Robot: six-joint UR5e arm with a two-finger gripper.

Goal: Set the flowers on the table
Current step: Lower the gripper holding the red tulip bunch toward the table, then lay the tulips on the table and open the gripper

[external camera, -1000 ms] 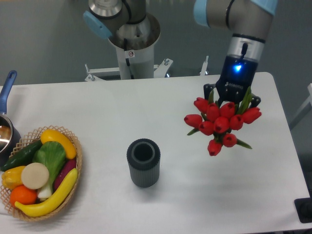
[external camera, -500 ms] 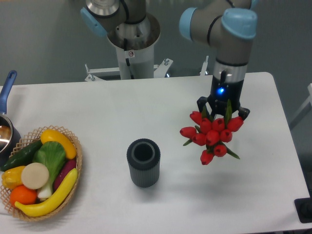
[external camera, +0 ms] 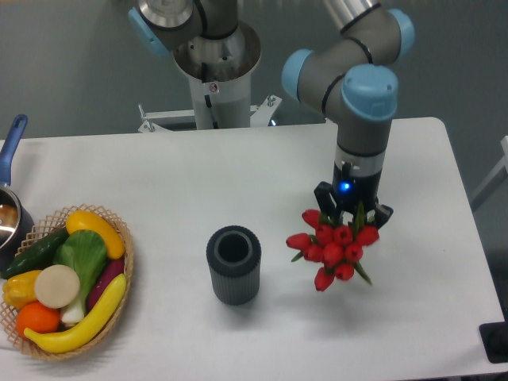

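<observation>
The arm has swung lower and toward nine o'clock since a moment ago, and the gripper (external camera: 352, 213) now hangs over the right half of the desk (external camera: 238, 171), its blue light glowing. Its fingers (external camera: 322, 195) are closed around the stems of the flowers (external camera: 332, 247), whose red heads point down and toward seven o'clock; they look smaller and sit nearer the desk than before, though whether they touch it I cannot tell. The bunch has drifted closer to the dark ribbed vase (external camera: 233, 264), which stands upright at its nine o'clock, apart from it and unmoved. Far over at nine o'clock the basket (external camera: 121, 238) of fruit and vegetables sits as it was, a pot (external camera: 9, 213) just behind it.
</observation>
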